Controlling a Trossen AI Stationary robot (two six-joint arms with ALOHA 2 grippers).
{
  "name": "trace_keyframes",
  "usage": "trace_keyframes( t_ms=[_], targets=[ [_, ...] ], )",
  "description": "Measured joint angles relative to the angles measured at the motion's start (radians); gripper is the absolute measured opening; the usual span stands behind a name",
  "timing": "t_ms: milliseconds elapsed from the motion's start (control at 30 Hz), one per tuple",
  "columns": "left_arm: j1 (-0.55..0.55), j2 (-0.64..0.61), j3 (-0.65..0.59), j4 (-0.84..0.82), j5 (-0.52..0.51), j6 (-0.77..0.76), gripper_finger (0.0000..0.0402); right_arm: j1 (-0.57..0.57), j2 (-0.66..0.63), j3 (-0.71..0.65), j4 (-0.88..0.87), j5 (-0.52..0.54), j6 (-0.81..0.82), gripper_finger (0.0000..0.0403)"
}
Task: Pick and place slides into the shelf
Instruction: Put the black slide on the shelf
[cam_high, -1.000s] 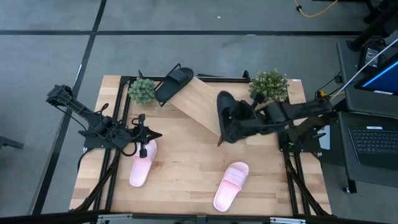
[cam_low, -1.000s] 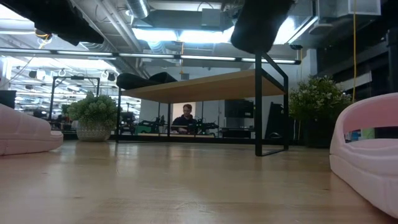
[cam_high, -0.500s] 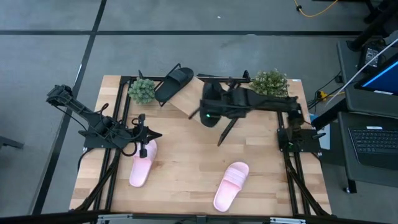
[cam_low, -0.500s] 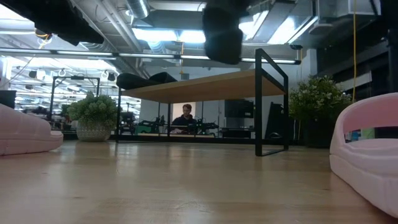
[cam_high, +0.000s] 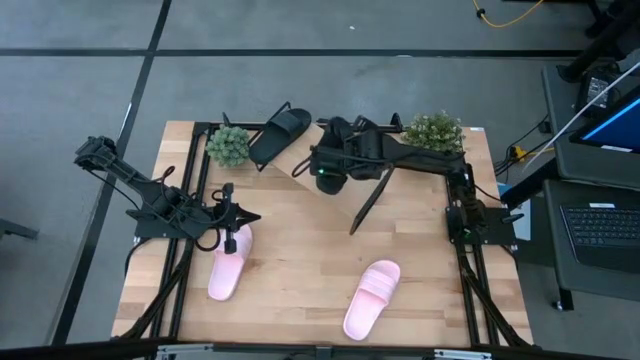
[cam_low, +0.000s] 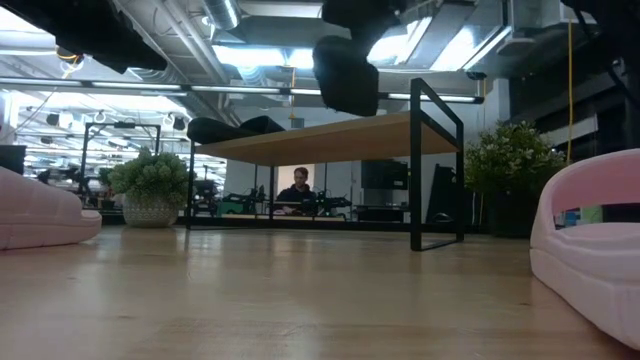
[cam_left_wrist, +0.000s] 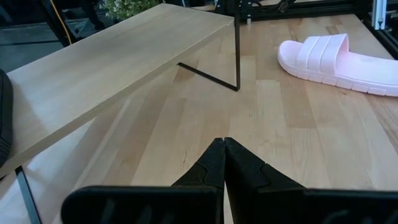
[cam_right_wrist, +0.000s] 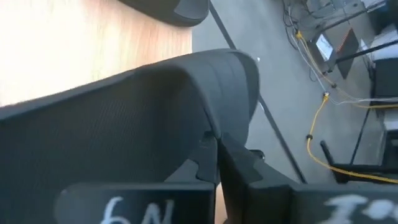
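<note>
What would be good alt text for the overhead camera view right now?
From above, the right gripper holds a black slide over the slanted wooden shelf, where another black slide already lies. Two pink slides lie on the table; the shut left gripper is above one of them.

Overhead and table-level cameras share the shelf (cam_high: 300, 150); wrists look close.

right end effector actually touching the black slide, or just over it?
Touching. The right wrist view shows the right end effector pinched shut on the strap of the black slide, carried above the shelf.
</note>
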Motion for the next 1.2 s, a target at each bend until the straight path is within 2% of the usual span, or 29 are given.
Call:
trace_keyframes(
  t_ms=[533, 1200],
  targets=[
    [0.0, 0.0, 0.0, 0.0, 0.0, 0.002, 0.0, -0.016, 0.069, -0.002, 0.05, 0.0, 0.012, 0.0006],
    [0.0, 0.0, 0.0, -0.011, 0.0, 0.027, 0.0, -0.077, 0.139, -0.002, 0.209, 0.001, -0.038, 0.0006]
  ],
)
